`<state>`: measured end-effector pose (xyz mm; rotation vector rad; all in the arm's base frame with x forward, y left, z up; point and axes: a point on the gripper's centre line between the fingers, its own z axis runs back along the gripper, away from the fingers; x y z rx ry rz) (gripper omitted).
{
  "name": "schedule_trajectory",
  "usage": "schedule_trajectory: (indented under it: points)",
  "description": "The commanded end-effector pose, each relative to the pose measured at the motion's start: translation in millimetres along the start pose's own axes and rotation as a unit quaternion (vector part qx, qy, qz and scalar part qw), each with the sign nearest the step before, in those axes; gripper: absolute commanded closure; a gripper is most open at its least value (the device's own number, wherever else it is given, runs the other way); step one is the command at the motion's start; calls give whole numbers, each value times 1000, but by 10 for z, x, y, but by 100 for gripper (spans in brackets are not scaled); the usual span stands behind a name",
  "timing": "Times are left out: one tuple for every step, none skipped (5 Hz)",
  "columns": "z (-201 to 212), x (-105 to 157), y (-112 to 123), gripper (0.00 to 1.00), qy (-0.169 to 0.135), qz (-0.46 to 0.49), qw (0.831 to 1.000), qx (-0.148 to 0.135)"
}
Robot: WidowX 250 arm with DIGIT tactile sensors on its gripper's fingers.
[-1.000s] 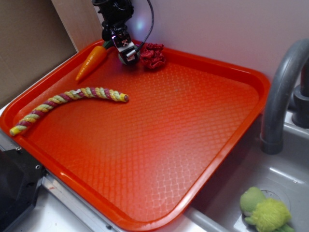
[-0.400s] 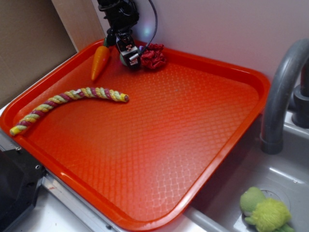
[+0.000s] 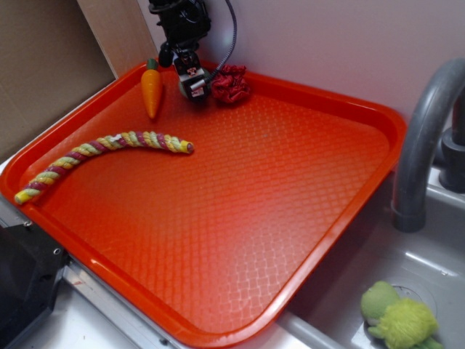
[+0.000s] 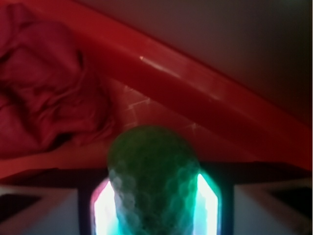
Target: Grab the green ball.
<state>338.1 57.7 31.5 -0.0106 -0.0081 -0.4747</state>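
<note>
The green ball (image 4: 151, 166), dimpled and pale green, sits between my two lit fingers (image 4: 208, 205) in the wrist view and fills the gap between them. My gripper (image 3: 193, 84) is low over the far left corner of the orange tray (image 3: 327, 102), shut on the ball. In the exterior view the gripper hides nearly all of the ball. The tray's back rim (image 4: 195, 93) runs just beyond the ball.
A dark red scrunchie (image 3: 230, 83) lies right beside the gripper, left of the ball in the wrist view (image 4: 44, 83). A toy carrot (image 3: 151, 89) lies to the left, a braided rope (image 3: 109, 149) nearer. A grey faucet (image 3: 425, 138) and yellow-green plush toy (image 3: 399, 320) are at the sink, right.
The carrot has swung from a slanted lie to nearly straight, its thick end now farther back. The gripper has shifted slightly to the right.
</note>
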Motion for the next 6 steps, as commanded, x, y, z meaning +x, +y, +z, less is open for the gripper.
schedule_trajectory:
  points:
    - [493,27,-188,100,-17,1,1000,7]
    - [993,-89,-439,100,-2,61,998,-7]
    - [1494,-97,-617,100,-3,120,993,-12]
    - [1989,-247,-817,100,-34,125,992,8]
    - [2229,-380,-922,100,-35,136,990,18]
    - [2156,-461,-1019,100,-38,124,991,24]
